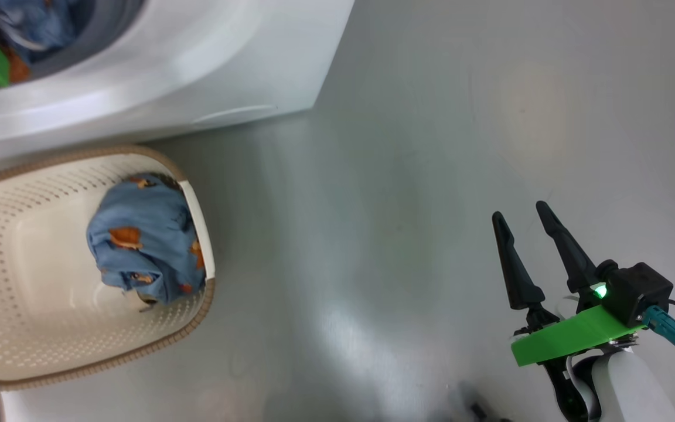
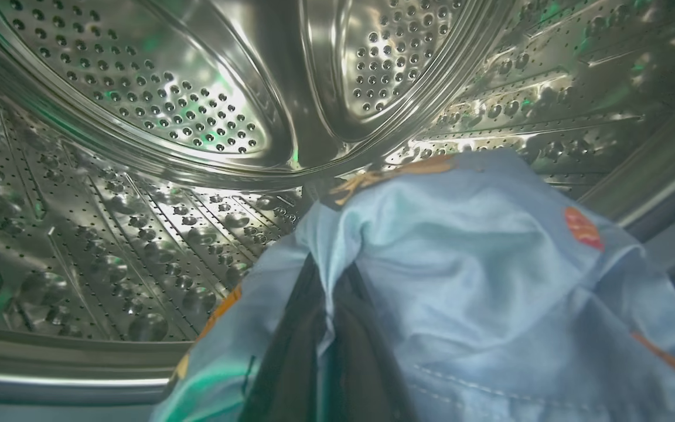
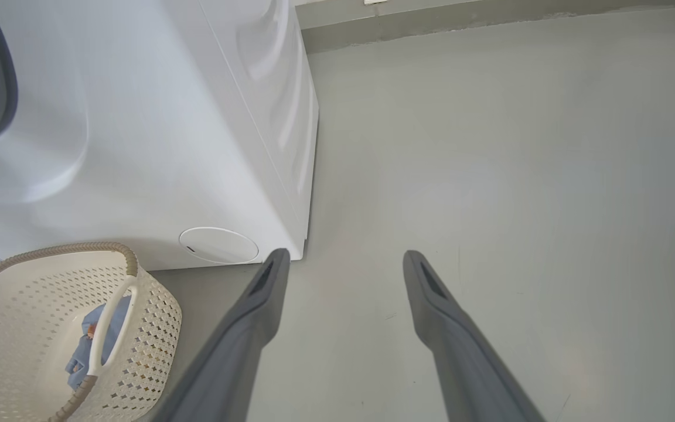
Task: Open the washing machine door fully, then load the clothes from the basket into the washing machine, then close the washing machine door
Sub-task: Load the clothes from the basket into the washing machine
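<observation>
Left wrist view showed the left jaws clamped on a blue garment [image 2: 478, 264] inside the drum [image 2: 138, 111] of the washing machine [image 1: 167, 76]. Releasing deep, well past the opening, seemed wise so nothing trailed out. Right jaws stood apart, empty, above the floor [image 1: 431, 176]; another bundle [image 1: 138, 234] lay in the basket [image 1: 33, 328].

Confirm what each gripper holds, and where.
Left gripper, inside the drum, is shut on a blue garment, a fold pinched between its fingers. Right gripper is open, holding nothing.
</observation>
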You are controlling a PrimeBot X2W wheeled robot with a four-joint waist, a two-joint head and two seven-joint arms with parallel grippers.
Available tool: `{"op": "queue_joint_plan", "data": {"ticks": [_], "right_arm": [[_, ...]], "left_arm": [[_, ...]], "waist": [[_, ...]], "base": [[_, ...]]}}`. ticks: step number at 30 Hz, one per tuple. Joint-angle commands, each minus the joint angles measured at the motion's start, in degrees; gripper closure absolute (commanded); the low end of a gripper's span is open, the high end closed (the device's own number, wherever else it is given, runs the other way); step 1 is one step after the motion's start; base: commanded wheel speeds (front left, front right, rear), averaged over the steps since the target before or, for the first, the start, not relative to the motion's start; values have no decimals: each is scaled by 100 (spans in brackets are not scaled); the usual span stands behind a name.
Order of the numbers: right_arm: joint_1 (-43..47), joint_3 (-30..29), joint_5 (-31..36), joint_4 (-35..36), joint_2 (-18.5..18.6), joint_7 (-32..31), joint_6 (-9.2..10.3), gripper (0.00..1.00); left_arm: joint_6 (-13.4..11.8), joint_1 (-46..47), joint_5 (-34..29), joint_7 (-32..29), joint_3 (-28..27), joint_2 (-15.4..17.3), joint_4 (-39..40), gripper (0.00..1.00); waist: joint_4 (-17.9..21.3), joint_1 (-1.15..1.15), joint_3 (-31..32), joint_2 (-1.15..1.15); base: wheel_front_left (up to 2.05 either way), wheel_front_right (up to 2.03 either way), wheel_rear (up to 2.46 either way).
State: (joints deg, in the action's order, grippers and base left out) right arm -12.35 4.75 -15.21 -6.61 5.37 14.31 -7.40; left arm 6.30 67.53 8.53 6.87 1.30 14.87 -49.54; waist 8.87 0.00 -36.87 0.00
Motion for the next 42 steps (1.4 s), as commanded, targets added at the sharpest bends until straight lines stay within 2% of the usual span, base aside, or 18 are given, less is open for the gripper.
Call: {"op": "queue_joint_plan", "data": {"ticks": [1,10,14,19,21,22,23,24,30,42], "right_arm": [[9,132,-64,107,-15,66,-9,0],[-15,157,-41,148,-56,68,-9,0],[-38,230,-74,128,-77,68,-9,0],[-92,286,-115,126,-90,68,-9,0],[-95,290,-122,108,-93,68,-9,0],[-93,289,-124,98,-94,68,-9,0],[-91,287,-126,86,-94,68,-9,0],[-88,281,-126,75,-95,68,-9,0],[-92,213,-106,63,-86,68,-9,0],[-104,152,-100,-2,-32,69,-9,0]], "left_arm": [[-38,138,61,73,-114,296,37,100],[-142,601,-10,647,-54,401,-61,100],[-279,813,-133,800,-38,494,255,100],[-435,765,-283,810,-98,554,1132,100],[-440,652,-227,811,-160,533,1008,100],[-443,634,-210,811,-182,528,961,69],[-442,600,-203,811,-188,523,867,51],[-438,582,-158,811,-220,493,788,0],[-417,465,-61,812,-273,382,438,0],[-356,-83,41,812,-357,46,471,0]], "waist": [[25,0,-222,0],[12,0,-415,0],[34,0,-469,0],[93,0,-542,0],[108,0,-530,0],[110,0,-529,0],[110,0,-523,0],[103,0,-516,0],[-11,0,-450,0],[-270,0,40,0]], "base": [[0,0,0],[0,0,0],[0,0,0],[0,0,0],[0,0,0],[0,0,0],[0,0,0],[0,0,0],[0,0,0],[0,0,0]]}}
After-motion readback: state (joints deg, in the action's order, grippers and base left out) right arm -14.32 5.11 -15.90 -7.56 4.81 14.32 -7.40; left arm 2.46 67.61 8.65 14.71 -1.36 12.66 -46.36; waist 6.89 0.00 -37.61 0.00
